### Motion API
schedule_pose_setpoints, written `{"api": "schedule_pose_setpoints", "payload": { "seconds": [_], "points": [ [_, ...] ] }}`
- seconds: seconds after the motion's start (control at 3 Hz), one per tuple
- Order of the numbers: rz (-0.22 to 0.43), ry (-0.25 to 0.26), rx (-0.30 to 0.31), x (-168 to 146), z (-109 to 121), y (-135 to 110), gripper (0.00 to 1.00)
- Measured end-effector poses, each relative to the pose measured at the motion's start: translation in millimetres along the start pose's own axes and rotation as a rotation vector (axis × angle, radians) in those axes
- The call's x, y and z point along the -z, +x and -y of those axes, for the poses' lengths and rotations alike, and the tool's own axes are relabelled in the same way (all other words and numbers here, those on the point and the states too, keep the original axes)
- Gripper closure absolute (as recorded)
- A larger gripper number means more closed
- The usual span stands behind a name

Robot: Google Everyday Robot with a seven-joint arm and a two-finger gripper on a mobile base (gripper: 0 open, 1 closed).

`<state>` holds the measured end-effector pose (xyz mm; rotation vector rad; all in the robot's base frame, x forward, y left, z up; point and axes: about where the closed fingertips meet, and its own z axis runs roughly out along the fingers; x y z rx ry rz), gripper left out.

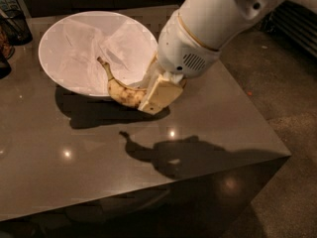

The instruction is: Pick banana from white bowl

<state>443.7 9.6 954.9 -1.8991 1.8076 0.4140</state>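
Your gripper (157, 94) pinches one end of the banana (119, 87), holding it over the near rim of the bowl (54, 38) by the table's (99, 172) far edge. With only that end gripped, a quick swing could twist the banana loose onto the table.

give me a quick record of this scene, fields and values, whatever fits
gripper: shut on banana, at the near right rim of white bowl
banana pose: one end in the gripper, stem pointing up-left, body crossing the bowl's near rim
bowl lining: crumpled white paper
support: dark glossy table
also there: dark wire basket, far left
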Motion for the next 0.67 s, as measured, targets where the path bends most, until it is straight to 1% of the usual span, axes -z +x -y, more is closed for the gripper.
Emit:
{"api": "schedule_pose_setpoints", "payload": {
  "seconds": [0.33, 0.67],
  "points": [
    [0.005, -0.011, -0.082, -2.2, -31.8, 15.1, 1.00],
    [0.001, -0.019, -0.094, -4.6, -37.1, 20.2, 1.00]
  ]
}}
